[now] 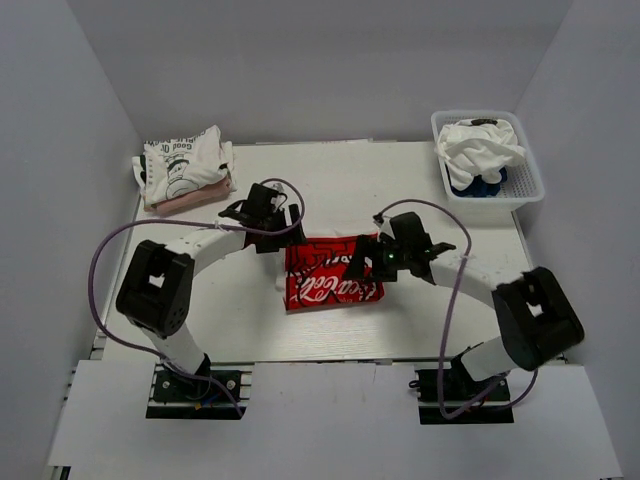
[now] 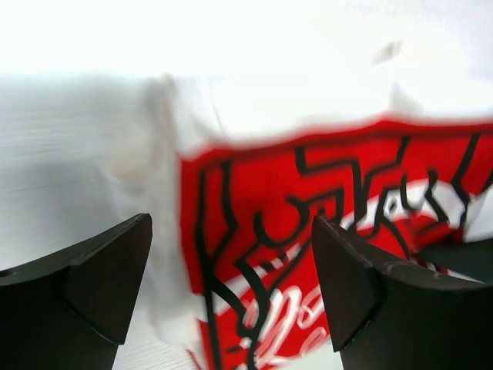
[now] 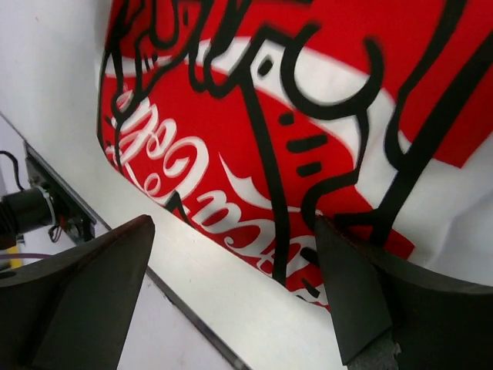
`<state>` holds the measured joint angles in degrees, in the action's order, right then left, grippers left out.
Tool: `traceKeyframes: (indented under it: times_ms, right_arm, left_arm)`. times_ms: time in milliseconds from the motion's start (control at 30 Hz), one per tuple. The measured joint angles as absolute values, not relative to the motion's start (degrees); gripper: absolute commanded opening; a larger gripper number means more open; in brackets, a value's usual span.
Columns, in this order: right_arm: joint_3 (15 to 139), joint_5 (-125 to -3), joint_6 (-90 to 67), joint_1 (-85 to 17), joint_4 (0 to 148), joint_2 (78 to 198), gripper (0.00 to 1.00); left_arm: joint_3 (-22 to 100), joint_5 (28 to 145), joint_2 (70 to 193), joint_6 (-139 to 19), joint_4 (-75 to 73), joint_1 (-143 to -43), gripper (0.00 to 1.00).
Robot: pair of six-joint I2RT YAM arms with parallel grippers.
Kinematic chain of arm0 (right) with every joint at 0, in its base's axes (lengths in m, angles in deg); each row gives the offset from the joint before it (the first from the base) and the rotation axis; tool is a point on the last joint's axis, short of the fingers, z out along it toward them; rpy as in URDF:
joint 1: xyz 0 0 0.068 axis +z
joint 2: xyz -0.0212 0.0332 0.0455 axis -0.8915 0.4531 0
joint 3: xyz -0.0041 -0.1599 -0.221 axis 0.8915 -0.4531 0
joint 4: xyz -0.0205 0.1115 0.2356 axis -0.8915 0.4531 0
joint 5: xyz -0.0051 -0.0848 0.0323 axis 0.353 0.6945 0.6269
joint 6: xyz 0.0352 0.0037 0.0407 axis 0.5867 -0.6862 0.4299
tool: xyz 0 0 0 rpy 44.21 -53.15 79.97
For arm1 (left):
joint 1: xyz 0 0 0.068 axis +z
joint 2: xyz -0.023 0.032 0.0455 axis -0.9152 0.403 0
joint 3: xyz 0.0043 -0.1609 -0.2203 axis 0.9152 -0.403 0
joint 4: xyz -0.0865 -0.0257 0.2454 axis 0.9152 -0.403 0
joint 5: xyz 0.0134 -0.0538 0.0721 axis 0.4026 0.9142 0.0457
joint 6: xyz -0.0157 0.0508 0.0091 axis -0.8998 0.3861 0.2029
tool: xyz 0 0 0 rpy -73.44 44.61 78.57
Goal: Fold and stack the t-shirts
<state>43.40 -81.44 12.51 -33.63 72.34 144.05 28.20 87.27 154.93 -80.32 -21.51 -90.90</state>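
A folded white t-shirt with a large red print (image 1: 328, 276) lies at the table's middle front, print up; it fills the left wrist view (image 2: 308, 231) and the right wrist view (image 3: 293, 100). My left gripper (image 1: 283, 228) is open and empty, hovering over the shirt's far left corner (image 2: 231, 301). My right gripper (image 1: 372, 262) is open and empty above the shirt's right side (image 3: 235, 293). A stack of folded t-shirts (image 1: 185, 166), white with black lettering over a pinkish one, sits at the far left.
A white lattice basket (image 1: 524, 186) at the far right holds a crumpled white t-shirt (image 1: 482, 146) over a blue one (image 1: 482, 186). The table's front edge (image 3: 192, 324) runs just below the red-print shirt. White walls enclose the table.
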Motion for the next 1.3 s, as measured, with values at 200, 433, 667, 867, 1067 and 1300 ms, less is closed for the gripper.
traceKeyframes:
  times_ms: [200, 433, 667, 867, 1067, 1300]
  right_arm:
    - [45.26, -74.55, 9.47, -34.35, 80.75, 133.65, 0.90]
    - [52.36, -60.28, 9.84, -35.47, 85.49, 136.47, 0.90]
    - [55.51, -53.26, 9.86, -37.67, 85.56, 146.02, 0.81]
    - [57.76, -55.95, 9.56, -38.68, 82.78, 152.93, 0.17]
    - [58.31, -59.62, 9.58, -38.70, 78.85, 152.51, 0.00]
    - [56.03, -62.62, 9.32, -38.66, 77.47, 144.58, 0.00]
  left_arm:
    - [28.88, 79.45, 150.42, -79.49, -23.91, -91.44, 0.88]
    - [33.71, 78.38, 156.00, -78.46, -24.77, -91.40, 0.74]
    - [35.04, 79.41, 162.18, -77.98, -24.81, -92.08, 0.45]
    - [36.75, 80.80, 164.78, -78.20, -24.70, -92.21, 0.00]
    - [37.42, 80.65, 164.19, -78.50, -24.00, -92.23, 0.00]
    - [29.10, 81.28, 149.96, -78.55, -21.40, -92.23, 0.00]
